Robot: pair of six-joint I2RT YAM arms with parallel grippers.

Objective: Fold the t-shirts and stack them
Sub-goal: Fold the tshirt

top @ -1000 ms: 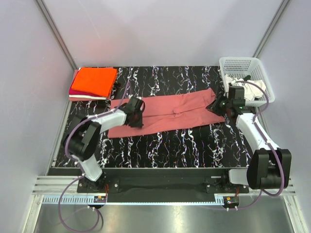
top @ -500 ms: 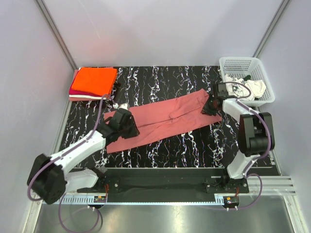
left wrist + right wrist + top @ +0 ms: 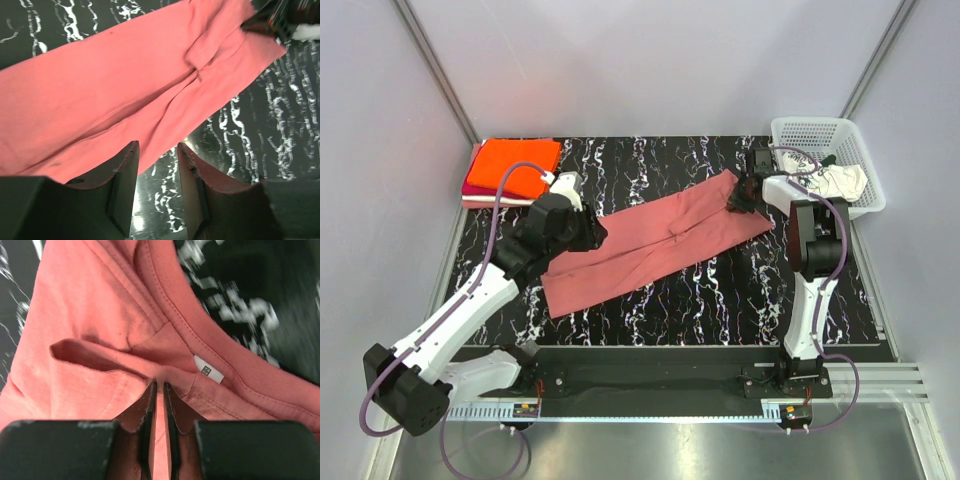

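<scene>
The dusty rose-red t-shirt lies as a long folded strip slanting across the black marbled table. In the left wrist view the same shirt fills the upper part. My left gripper hovers over the strip's near-left part, open, with only bare table between its fingers. My right gripper is shut on a pinch of that cloth next to the collar and its white label. Folded orange and magenta t-shirts are stacked at the back left.
A white mesh basket stands at the back right corner, a white t-shirt with black print inside it. Grey walls close off the table's back and sides.
My left gripper has opened, let go of the shirt's left end and risen toward the back. The right gripper has carried the collar end farther back, so the strip now slants more.
</scene>
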